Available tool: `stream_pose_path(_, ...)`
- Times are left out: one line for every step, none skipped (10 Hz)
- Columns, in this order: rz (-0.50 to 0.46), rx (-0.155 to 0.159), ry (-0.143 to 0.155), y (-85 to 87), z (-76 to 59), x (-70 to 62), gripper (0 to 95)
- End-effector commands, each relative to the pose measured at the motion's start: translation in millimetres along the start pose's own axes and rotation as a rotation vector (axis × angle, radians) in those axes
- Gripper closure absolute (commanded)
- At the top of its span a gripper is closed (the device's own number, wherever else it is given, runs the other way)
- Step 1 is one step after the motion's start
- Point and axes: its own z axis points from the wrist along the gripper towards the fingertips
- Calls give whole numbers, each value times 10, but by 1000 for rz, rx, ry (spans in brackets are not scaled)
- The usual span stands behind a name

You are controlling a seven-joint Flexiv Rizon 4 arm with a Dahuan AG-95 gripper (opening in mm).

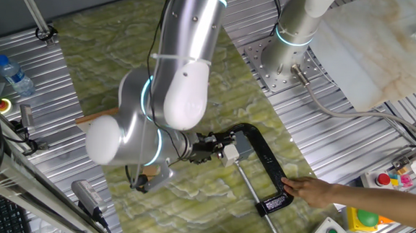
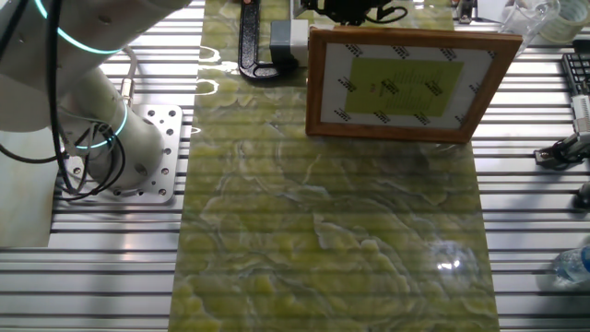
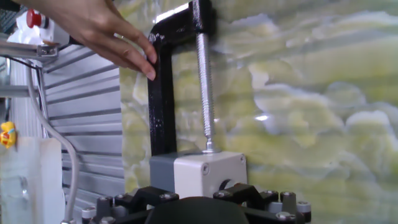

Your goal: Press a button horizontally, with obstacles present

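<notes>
Here, one fixed view: pincer (image 1: 219,152) meets the button box (image 1: 230,153), which the C-clamp (image 1: 263,167) braces vs. the push; a person's hand (image 1: 312,189) steadies it.
Other fixed view: wooden frame (image 2: 403,85) on the counter (image 2: 323,231) hides part of the box.
Hand view: box directly ahead, touching; finger gap can't tell.

A: From one fixed view, the arm (image 1: 172,92) hides most of the frame (image 1: 96,118); only a wooden corner shows.

B: The end effector (image 3: 199,208)?

A: The hand view's bottom edge cuts it off, so its fingertips can't be seen. It also covers the button's (image 3: 205,174) lower face.

B: The other fixed view?

A: The frame (image 2: 406,83) hides part of the button (image 2: 288,39), and the top edge crops the clamp (image 2: 253,46).
</notes>
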Motion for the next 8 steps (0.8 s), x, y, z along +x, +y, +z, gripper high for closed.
stream_pose_path(-11, -33, 13, 0, -2, 21, 0)
stream_pose_path(-17, -40, 13, 12, 26, 34, 0)
stream_pose_path(-27, -46, 12, 37, 78, 58, 0)
stream_pose_path(-31, -49, 14, 52, 108, 71, 0)
stream_pose_path(-36, -52, 12, 59, 122, 77, 0)
stream_pose_path(-36, -52, 13, 66, 135, 83, 0)
stream_pose_path(-36, -53, 14, 70, 145, 86, 0)
stream_pose_path(-35, -52, 14, 76, 160, 92, 0)
